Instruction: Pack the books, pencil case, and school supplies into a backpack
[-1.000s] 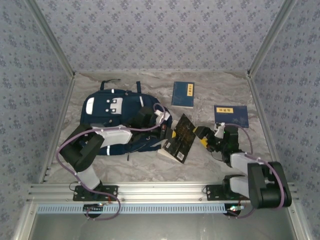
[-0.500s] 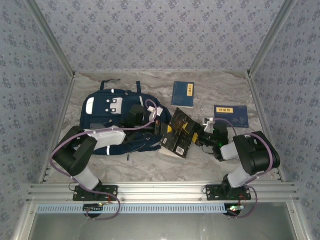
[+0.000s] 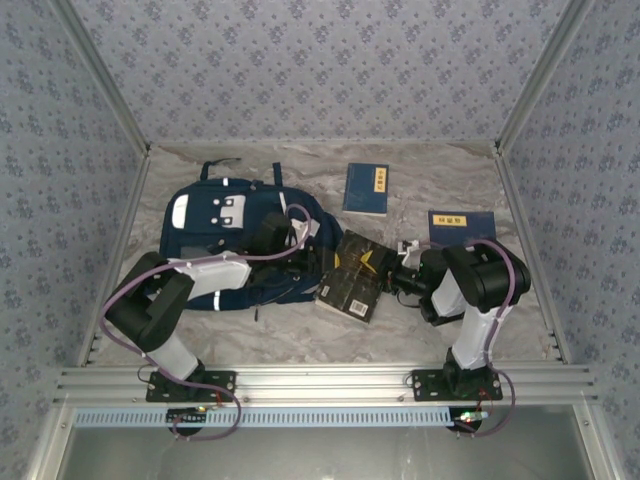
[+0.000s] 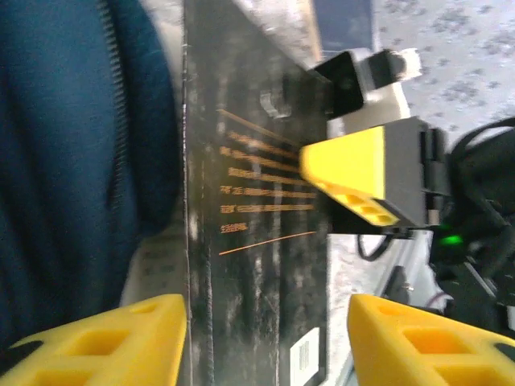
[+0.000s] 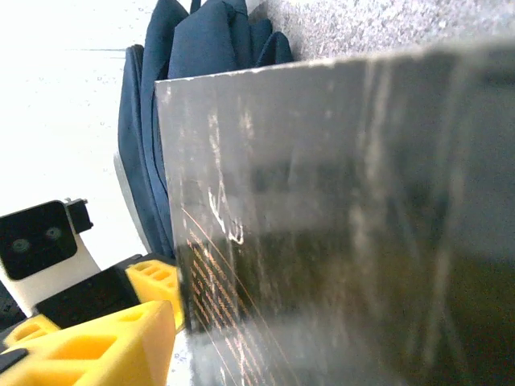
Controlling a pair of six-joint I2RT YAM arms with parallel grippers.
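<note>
Marbled grey tabletop [image 3: 440,165] fills the floor of a booth walled in blue-grey patterned fabric [image 3: 320,70], with an aluminium rail [image 3: 320,385] along the near edge where the two arm bases are bolted.

At the middle of the table lies the thin black book with a gold pattern on its cover [image 3: 352,275], turned askew to the table's edges. Its left edge sits just beside the right side of the large navy blue fabric backpack with white stripes and a white patch [image 3: 215,235], which lies flat on the left half of the table.

The left gripper [image 4: 267,318] reaches over the backpack to the book's left end. In the left wrist view its yellow fingers [image 4: 105,338] stand well apart. The book's end lies between them, and a clear gap shows on one side.

The right gripper [image 3: 396,276] meets the book from the right. One of its yellow fingers [image 4: 354,173] lies over the cover at the book's right edge. The right wrist view is taken up by the dark, blurred cover [image 5: 338,225], with the backpack's folds [image 5: 201,48] beyond it. I cannot tell whether these jaws are clamped on the book.

Farther back, well apart from the grippers, two navy books with small yellow labels lie flat. One is near the rear centre [image 3: 366,188] and the other is towards the right edge [image 3: 462,230].
</note>
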